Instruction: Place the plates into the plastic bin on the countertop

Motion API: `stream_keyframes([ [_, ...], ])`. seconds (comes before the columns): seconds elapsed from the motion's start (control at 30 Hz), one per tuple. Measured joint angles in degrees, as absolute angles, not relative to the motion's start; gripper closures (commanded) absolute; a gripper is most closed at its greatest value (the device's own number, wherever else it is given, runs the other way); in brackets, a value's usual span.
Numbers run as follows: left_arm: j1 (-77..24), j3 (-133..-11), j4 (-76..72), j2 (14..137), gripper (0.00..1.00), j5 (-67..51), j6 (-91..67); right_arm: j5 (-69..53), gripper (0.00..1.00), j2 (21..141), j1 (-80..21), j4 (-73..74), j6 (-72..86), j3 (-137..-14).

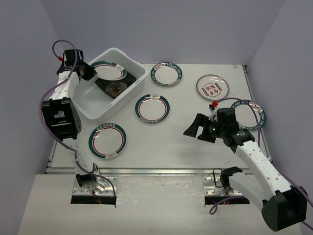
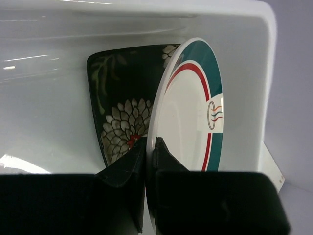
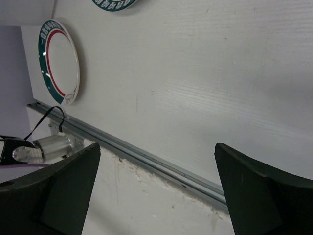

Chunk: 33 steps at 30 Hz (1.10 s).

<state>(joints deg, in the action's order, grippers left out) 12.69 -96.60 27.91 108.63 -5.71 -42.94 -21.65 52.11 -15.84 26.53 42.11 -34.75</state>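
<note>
Left wrist: left tool (image 2: 146,147) pinches ringed plate (image 2: 188,112) inside bin (image 2: 244,29).

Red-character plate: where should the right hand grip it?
The red-character plate lies flat on the countertop, so only its rim offers a pinch. Probably take the near edge, closest to the open right hand, coming down from above with one finger inside the lip and one outside.
</note>
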Motion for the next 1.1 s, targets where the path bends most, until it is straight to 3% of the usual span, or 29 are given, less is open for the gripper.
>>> stream_keyframes([
  [0.07, 12.6, -100.47, 27.17, 114.75, 1.0, -5.51, -43.59, -21.71, 0.01, 50.4, -15.86, 26.98, 42.2, -33.38],
  [0.2, 12.38, -102.78, 27.79, 120.98, 0.84, -5.22, -44.08, -21.69, 0.01, 46.26, -15.86, 28.03, 42.15, -31.57],
  [0.3, 12.23, -103.01, 28.48, 122.59, 0.45, -5.54, -44.7, -21.67, 0.01, 44.08, -15.86, 29.05, 42.02, -31.51],
  [0.33, 12.13, -103.51, 28.84, 123.18, 0.16, -5.61, -44.5, -21.67, 0.01, 43.88, -15.86, 29.28, 41.93, -31.51],
  [0.37, 12.07, -104.4, 29.16, 123.89, 0.0, -5.73, -44.68, -21.67, 0.01, 43.86, -15.86, 29.53, 41.84, -31.51],
  [0.63, 9.79, -111.66, 35.99, 126.36, 0.0, -1.72, -43.52, -20.37, 0.01, 54.24, -15.86, 30.05, 44.23, -30.68],
  [0.9, 8.73, -112.9, 43.73, 125.49, 0.0, 0.38, -40.23, -21.26, 0.01, 70.66, -16.29, 14.32, 47.68, -27.02],
  [1.1, 8.33, -101.02, 42.98, 109.25, 0.0, -1.94, -36.55, -23.02, 0.07, 91.02, -16.75, -1.39, 50.84, -36.1],
])
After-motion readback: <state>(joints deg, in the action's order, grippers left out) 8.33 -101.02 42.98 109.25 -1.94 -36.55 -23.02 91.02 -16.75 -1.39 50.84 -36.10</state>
